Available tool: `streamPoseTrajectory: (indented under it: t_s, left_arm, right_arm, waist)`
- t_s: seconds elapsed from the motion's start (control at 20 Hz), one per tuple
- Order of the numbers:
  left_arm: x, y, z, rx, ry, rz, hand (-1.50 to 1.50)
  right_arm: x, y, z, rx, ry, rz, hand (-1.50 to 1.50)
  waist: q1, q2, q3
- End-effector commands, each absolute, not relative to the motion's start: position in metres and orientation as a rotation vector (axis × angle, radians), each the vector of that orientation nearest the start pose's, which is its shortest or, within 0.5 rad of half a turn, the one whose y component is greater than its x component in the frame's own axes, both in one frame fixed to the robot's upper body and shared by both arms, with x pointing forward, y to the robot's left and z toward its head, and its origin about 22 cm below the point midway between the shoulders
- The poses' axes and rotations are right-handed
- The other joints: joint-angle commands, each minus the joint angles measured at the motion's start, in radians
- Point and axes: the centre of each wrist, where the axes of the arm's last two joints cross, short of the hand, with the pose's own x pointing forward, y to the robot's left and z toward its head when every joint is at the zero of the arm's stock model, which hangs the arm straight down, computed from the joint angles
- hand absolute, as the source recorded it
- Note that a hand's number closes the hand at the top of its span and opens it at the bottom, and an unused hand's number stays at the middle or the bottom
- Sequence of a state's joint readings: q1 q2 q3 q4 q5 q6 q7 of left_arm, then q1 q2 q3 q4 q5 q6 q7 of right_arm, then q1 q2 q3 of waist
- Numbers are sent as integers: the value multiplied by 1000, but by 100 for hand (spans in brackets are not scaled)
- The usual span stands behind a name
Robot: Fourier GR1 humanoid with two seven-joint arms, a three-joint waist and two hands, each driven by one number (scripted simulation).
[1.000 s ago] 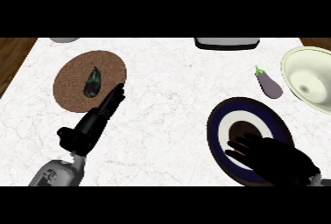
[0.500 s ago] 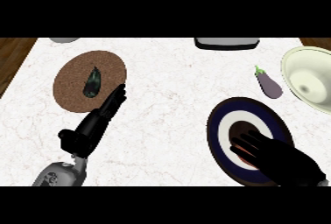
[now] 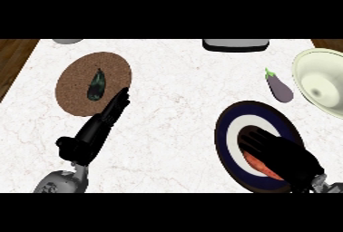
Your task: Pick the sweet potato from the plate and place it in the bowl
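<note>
The orange sweet potato (image 3: 260, 166) lies on the dark blue plate with a white ring (image 3: 231, 118) at the lower right. My right hand (image 3: 285, 158) lies over it, fingers (image 3: 258, 138) stretched across the plate's middle, so only the sweet potato's lower left part shows. I cannot see any finger curled under it. The pale green bowl (image 3: 320, 84) stands at the right edge, beyond the plate. My left hand (image 3: 100, 129) rests open on the counter at the lower left, fingers straight and pointing at the cork mat.
A purple eggplant (image 3: 279, 87) lies between the plate and the bowl. A round cork mat (image 3: 77, 88) at the upper left carries a dark green vegetable (image 3: 97, 85). A grey appliance (image 3: 236, 44) stands at the back edge. Wooden floor shows past the counter's left side.
My right hand has slid forward over the plate and now covers less of the sweet potato. The left hand has stayed where it was.
</note>
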State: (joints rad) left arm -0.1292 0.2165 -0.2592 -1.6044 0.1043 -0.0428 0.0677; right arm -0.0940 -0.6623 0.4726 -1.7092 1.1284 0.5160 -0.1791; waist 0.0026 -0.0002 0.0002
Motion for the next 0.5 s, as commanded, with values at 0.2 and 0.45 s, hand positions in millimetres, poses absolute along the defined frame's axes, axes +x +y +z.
streamPoseTrajectory:
  t_s: [0.2,0.45]
  left_arm:
    - [258,180,42,-170,-1575,-378,0]
    - [254,222,27,-173,-1593,-380,0]
  right_arm:
    - [246,-264,37,-579,-988,2081,-150]
    - [256,-261,11,-511,-1018,2068,-150]
  waist:
    - [-2,0,0]
    - [2,0,0]
